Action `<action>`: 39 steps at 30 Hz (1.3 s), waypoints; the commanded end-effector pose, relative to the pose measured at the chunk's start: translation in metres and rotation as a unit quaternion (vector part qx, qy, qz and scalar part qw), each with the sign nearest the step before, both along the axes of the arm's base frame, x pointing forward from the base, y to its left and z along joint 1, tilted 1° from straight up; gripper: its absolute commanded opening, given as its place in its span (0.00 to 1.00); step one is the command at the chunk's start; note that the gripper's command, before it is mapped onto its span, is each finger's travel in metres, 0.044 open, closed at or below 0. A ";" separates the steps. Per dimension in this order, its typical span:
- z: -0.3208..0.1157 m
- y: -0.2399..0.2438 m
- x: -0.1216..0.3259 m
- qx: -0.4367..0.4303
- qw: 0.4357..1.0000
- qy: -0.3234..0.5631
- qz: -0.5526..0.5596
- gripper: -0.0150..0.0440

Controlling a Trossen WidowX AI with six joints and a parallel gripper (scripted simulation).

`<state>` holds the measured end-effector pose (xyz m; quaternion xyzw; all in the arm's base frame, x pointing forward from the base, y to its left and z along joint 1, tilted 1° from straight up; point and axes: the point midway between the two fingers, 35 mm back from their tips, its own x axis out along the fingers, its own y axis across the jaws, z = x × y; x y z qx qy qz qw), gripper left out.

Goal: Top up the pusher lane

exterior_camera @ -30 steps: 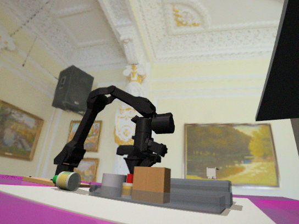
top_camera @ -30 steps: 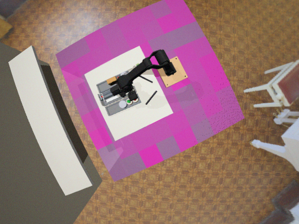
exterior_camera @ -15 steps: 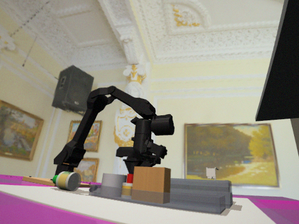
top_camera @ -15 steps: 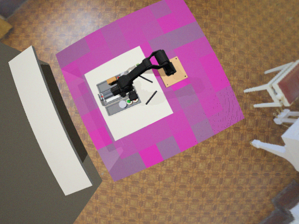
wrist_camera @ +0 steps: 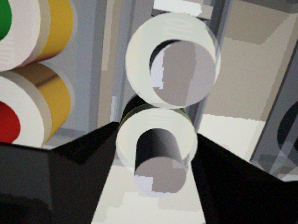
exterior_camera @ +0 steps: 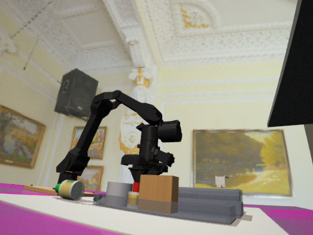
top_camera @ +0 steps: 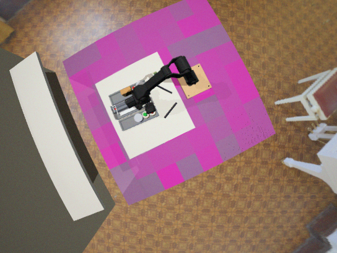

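Observation:
My gripper [wrist_camera: 155, 135] is shut on a white-lidded jar [wrist_camera: 125, 145] with a light grey knob, near the front end of the sprung lane [wrist_camera: 120, 65]. Another white-lidded, grey-knobbed jar [wrist_camera: 136, 60] is directly behind it in the lane. Its lid looks larger than the held jar's lid, and the two lids meet or overlap in the view. The bodies are mostly hidden, so I cannot tell their tilt or whether either stands on the floor. The sprung end [top_camera: 114, 109] of the lane shows at the far end; the pusher plate's contact and the front stop are hidden.
A side lane holds a green-topped jar [top_camera: 145, 115] [wrist_camera: 30, 30], a red-topped jar [wrist_camera: 30, 112] and a pale cylinder [top_camera: 138, 118]. The other side lane holds a wooden block [top_camera: 126, 90] [exterior_camera: 158, 190] and a grey cylinder [exterior_camera: 118, 193]. A green-knobbed jar [exterior_camera: 69, 188] lies on its side outside the lanes.

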<state>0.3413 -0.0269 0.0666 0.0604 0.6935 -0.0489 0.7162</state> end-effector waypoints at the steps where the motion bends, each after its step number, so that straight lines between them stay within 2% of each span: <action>1: 0.000 -0.001 0.001 -0.003 1.000 -0.005 0.001 0.25; 39: 0.000 0.001 -0.006 -0.003 1.000 -0.005 0.001 0.25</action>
